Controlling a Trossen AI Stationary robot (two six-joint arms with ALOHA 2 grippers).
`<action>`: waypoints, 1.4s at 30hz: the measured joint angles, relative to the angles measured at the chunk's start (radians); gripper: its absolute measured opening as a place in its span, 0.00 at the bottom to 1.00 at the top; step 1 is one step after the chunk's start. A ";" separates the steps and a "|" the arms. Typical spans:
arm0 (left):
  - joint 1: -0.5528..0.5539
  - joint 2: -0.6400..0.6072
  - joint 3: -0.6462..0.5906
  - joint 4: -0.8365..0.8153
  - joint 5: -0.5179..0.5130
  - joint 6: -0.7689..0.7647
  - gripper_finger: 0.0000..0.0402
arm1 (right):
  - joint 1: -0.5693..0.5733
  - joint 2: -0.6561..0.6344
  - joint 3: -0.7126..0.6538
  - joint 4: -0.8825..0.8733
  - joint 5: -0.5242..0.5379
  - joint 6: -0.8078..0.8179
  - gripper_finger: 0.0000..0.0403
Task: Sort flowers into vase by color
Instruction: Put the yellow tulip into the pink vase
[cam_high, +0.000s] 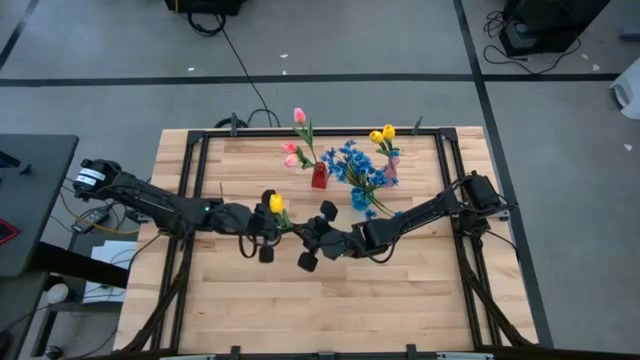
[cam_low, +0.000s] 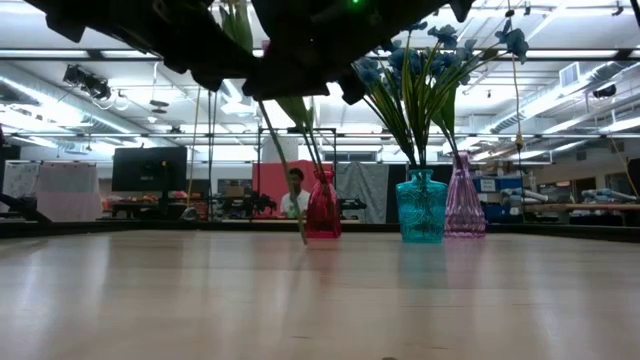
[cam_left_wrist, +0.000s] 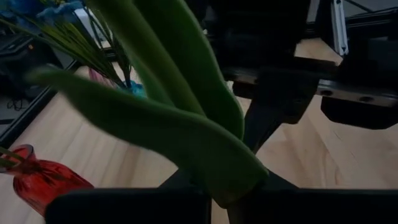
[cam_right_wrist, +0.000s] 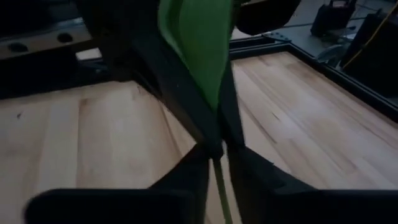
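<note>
Both arms are reaching inward, meeting mid-worktop. The left pincer (cam_high: 266, 240) and right pincer (cam_high: 322, 235) are each clamping closed, almost touching one another.

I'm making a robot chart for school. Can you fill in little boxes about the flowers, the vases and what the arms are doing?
held flower: yellow tulip, above the table's middle
left tool: beside the tulip's stem, grip unclear
right tool: closing on the stem
red vase: pink tulips
blue vase: blue blossoms
pink vase: yellow tulips
table: light wood
</note>
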 joint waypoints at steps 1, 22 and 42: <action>0.001 0.000 0.000 -0.002 0.001 0.000 0.05 | 0.000 0.000 0.000 -0.003 0.004 -0.007 0.14; -0.029 -0.098 -0.003 -0.032 0.068 0.032 0.47 | 0.163 -0.270 0.000 -0.320 0.275 0.102 0.02; -0.071 -0.026 -0.126 0.250 -0.017 0.082 0.47 | 0.418 -0.660 -0.021 -0.914 0.768 0.480 0.02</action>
